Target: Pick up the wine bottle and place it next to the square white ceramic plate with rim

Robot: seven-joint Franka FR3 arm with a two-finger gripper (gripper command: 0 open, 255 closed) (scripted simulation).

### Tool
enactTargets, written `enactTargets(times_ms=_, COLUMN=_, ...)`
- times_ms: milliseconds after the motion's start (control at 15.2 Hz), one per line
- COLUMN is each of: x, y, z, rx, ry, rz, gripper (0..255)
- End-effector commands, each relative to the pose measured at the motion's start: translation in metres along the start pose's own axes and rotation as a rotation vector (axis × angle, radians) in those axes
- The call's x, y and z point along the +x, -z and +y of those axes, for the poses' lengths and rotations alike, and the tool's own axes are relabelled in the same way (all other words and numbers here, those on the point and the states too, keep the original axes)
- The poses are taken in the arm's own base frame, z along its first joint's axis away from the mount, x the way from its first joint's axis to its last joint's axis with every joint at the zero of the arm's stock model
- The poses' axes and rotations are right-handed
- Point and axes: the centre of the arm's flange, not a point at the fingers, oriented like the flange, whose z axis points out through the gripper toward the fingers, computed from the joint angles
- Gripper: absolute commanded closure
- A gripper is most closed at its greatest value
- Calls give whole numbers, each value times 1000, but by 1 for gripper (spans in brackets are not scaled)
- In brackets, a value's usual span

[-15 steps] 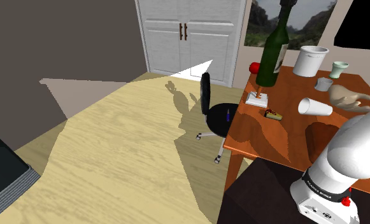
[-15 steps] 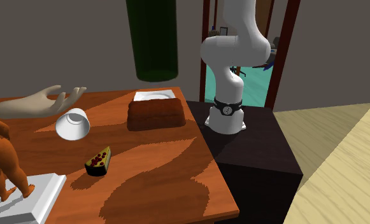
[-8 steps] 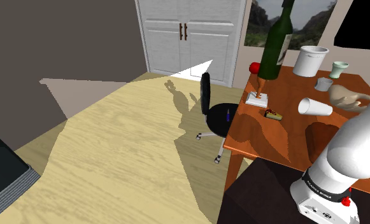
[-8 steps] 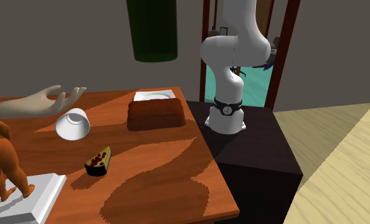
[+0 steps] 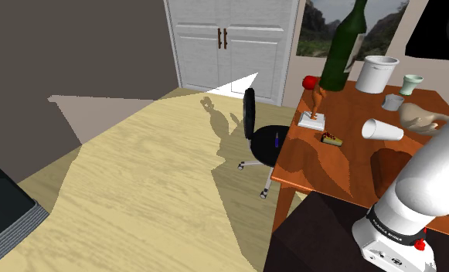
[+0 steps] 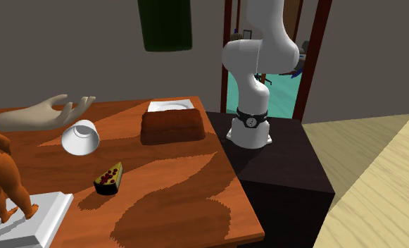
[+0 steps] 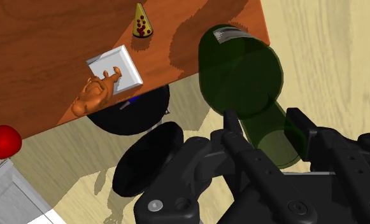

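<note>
While the black gripper [image 7: 264, 122] is looking down at the brown table [image 5: 342, 174], its two fingers [image 7: 231, 130] are pressing on the dark green wine bottle [image 7: 244, 76] from both sides, so the jaws are clamping it. The bottle is hanging in the air well above the table and is touching nothing on it; in the shoulder view it is leaning a little. The square white plate [image 6: 173, 107] is lying on the table at the side where the white arm [image 6: 255, 63] is standing, and a brown loaf [image 6: 171, 127] is lying on the table just beside this plate. Nearer the table's middle a white cup [image 6: 81, 137] is lying on its side. At the table's side far from the arm an orange figurine [image 7: 99, 92] is standing on a white base [image 7: 123, 67], and a red apple [image 5: 309, 82] is sitting near the table's corner.
</note>
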Motion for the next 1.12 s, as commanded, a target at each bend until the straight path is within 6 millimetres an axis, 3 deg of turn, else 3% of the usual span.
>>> enactTargets(times_ms=0, x=-18, y=-10, z=12, rx=-1, ry=1, rz=0, gripper=255)
enactTargets(times_ms=1056, x=-184, y=-75, z=126, rx=-1, ry=1, rz=0, gripper=255)
